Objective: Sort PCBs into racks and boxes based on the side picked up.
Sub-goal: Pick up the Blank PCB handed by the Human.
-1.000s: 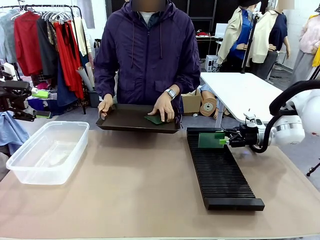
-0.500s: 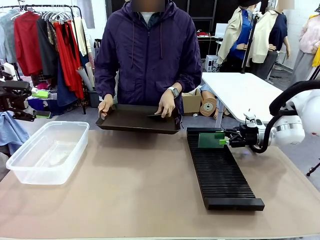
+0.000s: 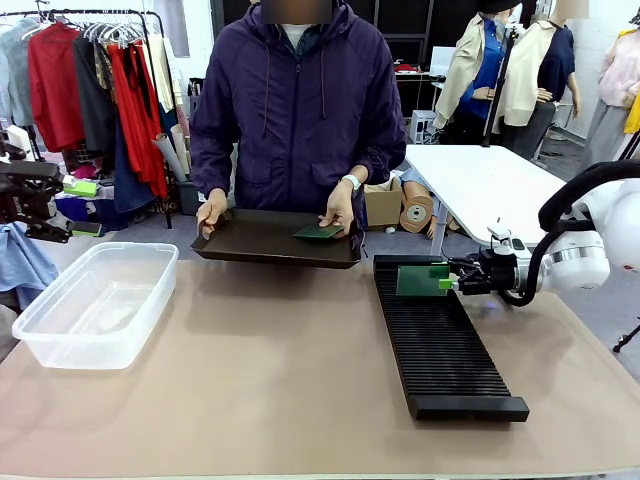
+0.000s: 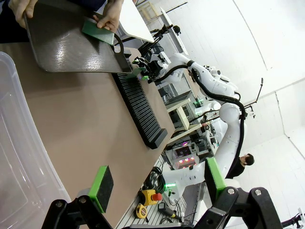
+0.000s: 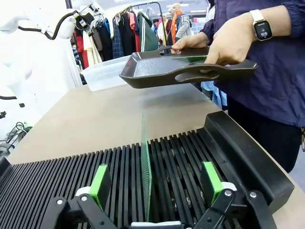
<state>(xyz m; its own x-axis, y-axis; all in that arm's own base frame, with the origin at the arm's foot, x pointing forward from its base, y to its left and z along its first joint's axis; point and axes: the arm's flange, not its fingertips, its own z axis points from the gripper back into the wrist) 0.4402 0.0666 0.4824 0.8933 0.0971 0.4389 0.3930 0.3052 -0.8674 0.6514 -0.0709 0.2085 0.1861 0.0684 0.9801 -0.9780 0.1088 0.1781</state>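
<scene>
Right wrist view: straddles, right gripper (image 5: pixel 156 182) spread, thin green circuit board (image 5: pixel 144 157) standing between pads (image 5: pixel 100 183) in long black ribbed rack (image 5: pixel 190 152); left gripper (image 4: pixel 157 183) spread too.

Clothes rail (image 3: pixel 95 14), white table (image 3: pixel 490 185), maybe cartons (image 3: pixel 383 207).

Counted: two PCBs, an upright PCB (image 3: pixel 421 281) and a flat PCB (image 3: pixel 317 232); one black slotted rack (image 3: pixel 440 350); one clear plastic tub (image 3: pixel 80 348); one dark tray (image 3: pixel 255 238).
</scene>
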